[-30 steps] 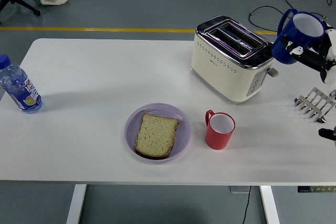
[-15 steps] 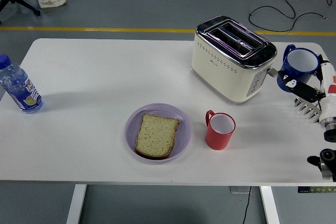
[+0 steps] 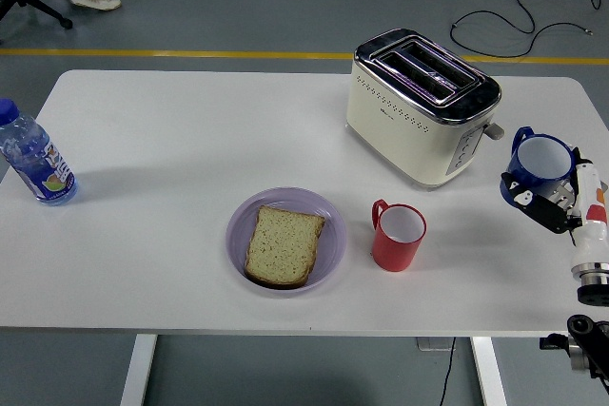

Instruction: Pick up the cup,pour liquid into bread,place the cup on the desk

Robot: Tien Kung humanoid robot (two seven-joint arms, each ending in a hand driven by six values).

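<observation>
One blue cup point(image 3: 540, 167), white inside, sits upright in my right hand point(image 3: 550, 204) at the table's point(image 3: 171, 140) right edge, fingers grasping it, mouth up, handle toward the toaster point(image 3: 420, 106). Bread point(image 3: 283, 244) lies left.

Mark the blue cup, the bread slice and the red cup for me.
blue cup point(image 3: 542, 160): head view, white inside wall.
bread slice point(image 3: 283, 244): head view, middle of its top face.
red cup point(image 3: 394, 246): head view, outer red wall.

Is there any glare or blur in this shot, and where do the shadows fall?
Head view: sharp throughout, even overhead light; bright reflections on the toaster chrome top; soft shadows just right of the water bottle and under the plate; no motion blur on the blue cup.
</observation>
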